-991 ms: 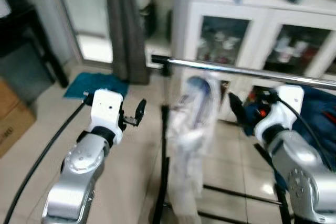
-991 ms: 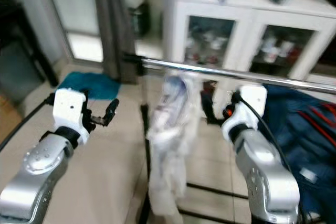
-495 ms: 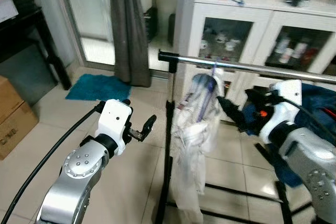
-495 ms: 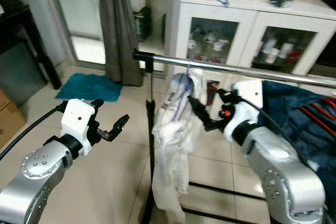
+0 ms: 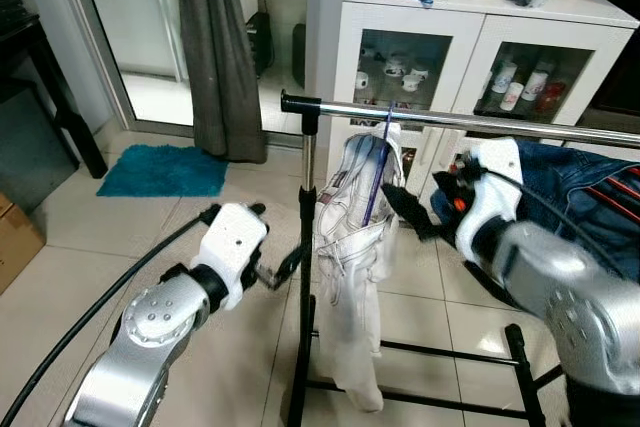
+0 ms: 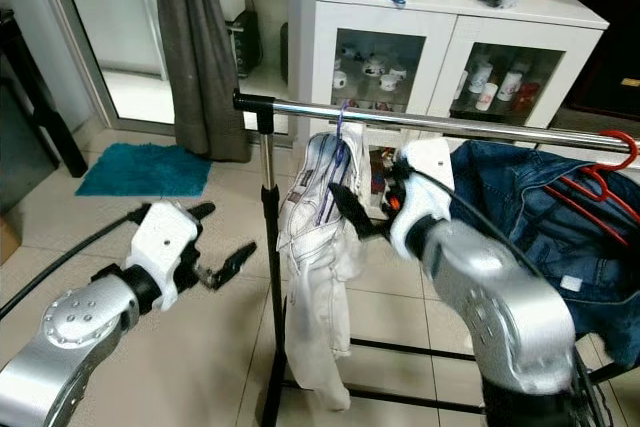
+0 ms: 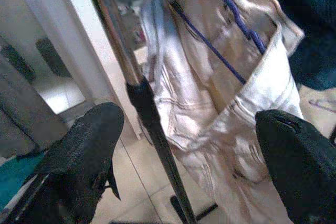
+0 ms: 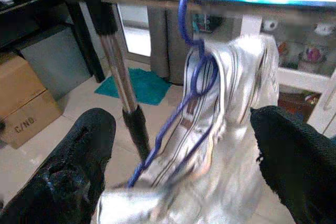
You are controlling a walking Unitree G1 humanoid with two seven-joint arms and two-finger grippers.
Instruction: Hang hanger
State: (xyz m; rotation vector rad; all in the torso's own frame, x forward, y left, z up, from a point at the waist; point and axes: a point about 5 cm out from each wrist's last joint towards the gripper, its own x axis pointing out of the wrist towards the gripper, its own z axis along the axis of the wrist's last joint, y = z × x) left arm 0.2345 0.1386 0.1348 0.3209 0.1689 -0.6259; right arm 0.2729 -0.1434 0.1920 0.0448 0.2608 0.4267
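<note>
Your blue wire hanger now sits with its hook over the shiny chrome clothes rail, close to the black upright post at the rail's end, and the pale cream garment on it hangs straight down. Half a second ago the hanger was already on the rail with the garment draped much the same; 1 second ago the whole scene was blurred.

Your right gripper is just beside the garment's upper part, its 2 black fingers spread wide; in the right wrist view the hanger and cloth show between them without contact. It sits closer to the garment than half a second ago.

Your left gripper hovers on the other side of the post, near the garment but apart from it, fingers spread and holding nothing, and it has come nearer the post.

Further along the rail hang dark blue denim clothes and a red hanger. The camera has shifted, so the white glass-door cabinet and teal floor mat sit differently in view
</note>
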